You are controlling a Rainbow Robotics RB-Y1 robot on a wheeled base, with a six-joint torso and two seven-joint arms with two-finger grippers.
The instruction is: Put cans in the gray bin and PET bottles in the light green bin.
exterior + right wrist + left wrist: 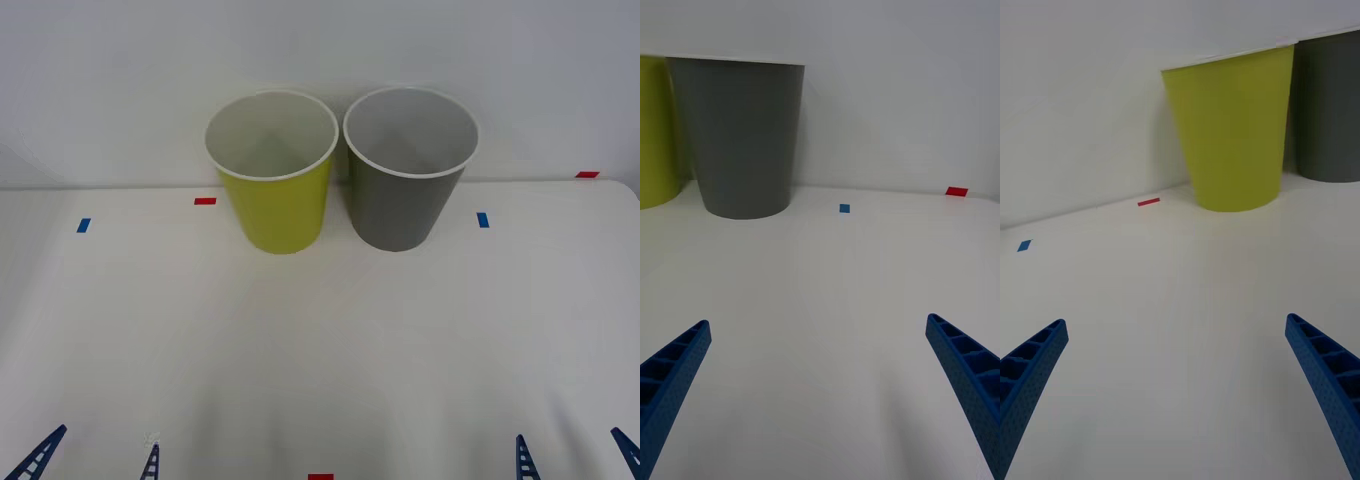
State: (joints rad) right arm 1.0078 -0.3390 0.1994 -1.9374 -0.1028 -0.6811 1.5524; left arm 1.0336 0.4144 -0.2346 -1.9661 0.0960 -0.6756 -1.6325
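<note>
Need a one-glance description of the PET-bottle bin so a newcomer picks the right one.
Start at the white table and look to its far edge by the wall, where two round tapered bins with white rims stand side by side. The light green bin is the one on the robot's left. Its yellow-green wall sets it apart from the gray bin beside it.

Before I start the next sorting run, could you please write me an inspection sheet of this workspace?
Surface: white table, with small red and blue tape marks near its edges.
Job's things: light green bin and gray bin upright side by side at the far edge, green on the robot's left; what shows of their insides holds nothing. No bottle or can seen.
Clutter: nothing seen.
Grippers: left end effector and right end effector open, low at the near edge, holding nothing.
Cables: nothing seen.
Surroundings: plain white wall behind the bins.
</note>
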